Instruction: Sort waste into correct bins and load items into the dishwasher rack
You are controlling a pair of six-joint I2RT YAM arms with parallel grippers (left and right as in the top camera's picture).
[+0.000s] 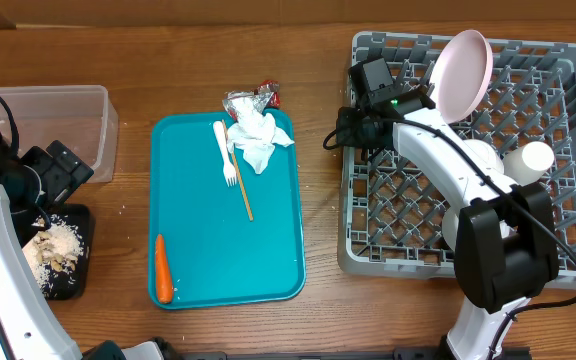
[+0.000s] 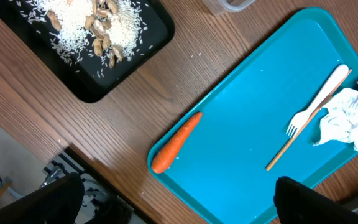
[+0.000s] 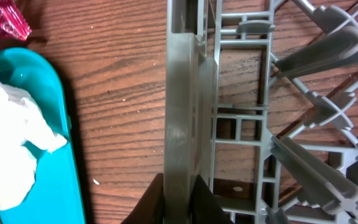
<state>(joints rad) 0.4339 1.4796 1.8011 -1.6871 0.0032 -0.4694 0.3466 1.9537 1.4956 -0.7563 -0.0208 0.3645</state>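
Picking up the carrot (image 2: pixel 176 142) looks like the left arm's step in hand, since it is the waste nearest the left gripper (image 2: pixel 179 186), whose fingers stand wide apart and hold nothing. The carrot lies in the near-left corner of the teal tray (image 1: pixel 268 250), running along the left edge, its thick end close against the raised rim. In the left wrist view it sits ahead of the fingers and roughly midway between them, clear of both.

To do this well, the arm should turn the wrist so the fingers cross the carrot's narrow width, come down on its middle rather than the rim-side end, and keep the outer finger off the rim. The likely drop is the black tray (image 2: pixel 86 93) at the tabletop's near-left edge, which already holds food scraps (image 2: pixel 92 18).

The right gripper (image 3: pixel 182 208) is narrowed to almost nothing, and the left wall of the dishwasher rack (image 3: pixel 182 112) runs straight in between its fingers, so it appears pinched on that wall. The fork (image 1: pixel 225 150), napkin (image 1: pixel 258 140) and foil wrapper (image 1: pixel 248 100) lie toward the tray's far edge.
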